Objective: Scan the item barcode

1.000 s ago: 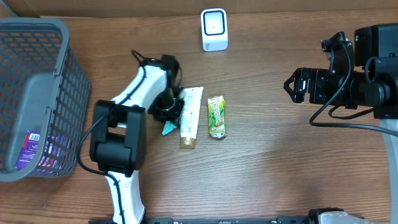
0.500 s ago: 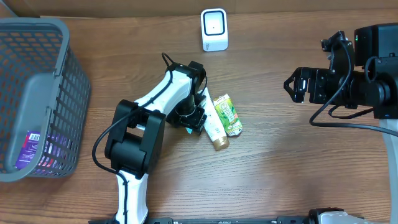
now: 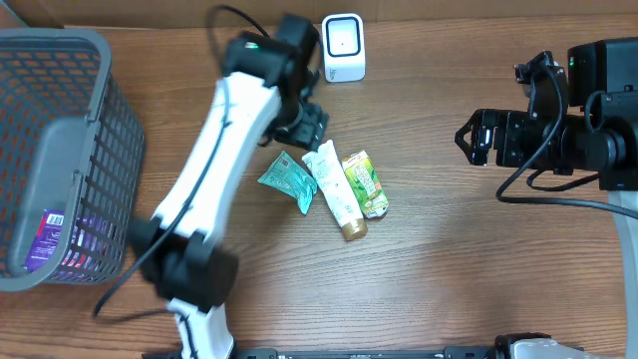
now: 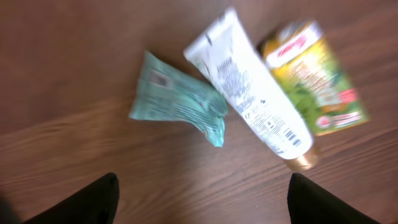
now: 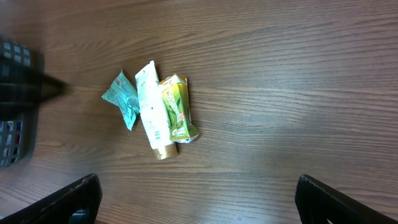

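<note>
Three items lie side by side mid-table: a teal packet (image 3: 288,180), a white tube with a gold cap (image 3: 334,189) and a green-yellow pack (image 3: 365,183). The white barcode scanner (image 3: 343,47) stands at the table's far edge. My left gripper (image 3: 304,124) hovers open and empty between the scanner and the items. In the left wrist view the teal packet (image 4: 180,106), the tube (image 4: 258,102), with a barcode printed near its cap, and the pack (image 4: 314,78) lie beyond the left gripper (image 4: 202,202). My right gripper (image 3: 477,140) stands open at the right, far from them.
A grey mesh basket (image 3: 100,150) stands at the left edge with a purple packet (image 3: 45,239) inside. The right wrist view shows the teal packet (image 5: 124,99), tube (image 5: 154,112) and pack (image 5: 177,106) from afar, beyond the right gripper (image 5: 199,202).
The left gripper pushed the items to the right, opened, let go of the teal packet and rose back toward the scanner. The right arm has not moved.
</note>
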{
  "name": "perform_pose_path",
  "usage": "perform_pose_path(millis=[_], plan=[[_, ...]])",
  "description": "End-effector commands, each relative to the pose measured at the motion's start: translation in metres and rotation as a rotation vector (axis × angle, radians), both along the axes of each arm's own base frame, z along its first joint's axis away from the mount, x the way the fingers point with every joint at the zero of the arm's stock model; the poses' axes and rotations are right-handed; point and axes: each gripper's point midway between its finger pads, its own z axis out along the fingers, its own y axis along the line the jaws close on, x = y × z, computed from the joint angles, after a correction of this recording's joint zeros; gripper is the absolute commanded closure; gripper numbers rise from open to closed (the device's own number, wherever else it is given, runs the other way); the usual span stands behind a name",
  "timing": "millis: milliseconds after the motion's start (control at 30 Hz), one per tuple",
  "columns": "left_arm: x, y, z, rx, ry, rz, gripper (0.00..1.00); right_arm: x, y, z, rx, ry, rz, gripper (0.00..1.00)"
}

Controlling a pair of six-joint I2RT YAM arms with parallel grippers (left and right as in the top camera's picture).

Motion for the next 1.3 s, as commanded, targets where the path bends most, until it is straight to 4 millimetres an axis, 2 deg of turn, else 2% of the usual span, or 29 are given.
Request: perform_pose_path(millis=[0,67,167,233,367,533,700,867,1033,1100,1133,1267], plan=[[-0.005,0.055,0.085,-0.022,-0.235,0.254,0.14,0.000,0.002,0.003,0.001,-0.016,0.011,0.00],[-0.015,0.097,0.115,-0.044,-0.319,0.413,0.07,0.000,0.002,0.004,0.001,-0.016,0.011,0.00],[-0.038,0.159,0.142,-0.062,-0.389,0.651,0.04,0.000,0.002,0.004,0.001,-0.016,0.011,0.00],[-0.056,0.200,0.151,-0.057,-0.416,0.811,0.00,0.000,0.002,0.004,0.001,-0.017,0.012,0.00],[-0.098,0.280,0.150,-0.015,-0.406,1.140,0.00,0.001,0.002,0.004,0.001,-0.023,0.012,0.00],[-0.128,0.341,0.126,0.023,-0.326,1.384,0.01,0.001,0.002,0.004,0.001,-0.022,0.012,0.00],[-0.147,0.377,0.086,0.056,-0.201,1.527,0.01,0.000,0.002,0.003,-0.002,-0.016,0.015,0.00],[-0.152,0.399,0.044,0.063,-0.140,1.583,0.02,-0.002,0.002,0.002,-0.014,-0.015,0.036,0.00],[-0.141,0.406,-0.010,0.070,-0.106,1.544,0.03,0.000,0.002,0.004,-0.013,-0.029,0.037,0.00],[-0.135,0.409,-0.028,0.079,-0.107,1.490,0.03,0.002,0.002,0.004,-0.016,-0.037,0.043,0.00],[-0.132,0.408,-0.045,0.090,-0.097,1.430,0.03,0.002,0.002,0.004,-0.020,-0.041,0.052,0.00],[-0.134,0.403,-0.073,0.099,-0.066,1.379,0.03,0.002,0.002,0.004,-0.020,-0.041,0.052,0.00]])
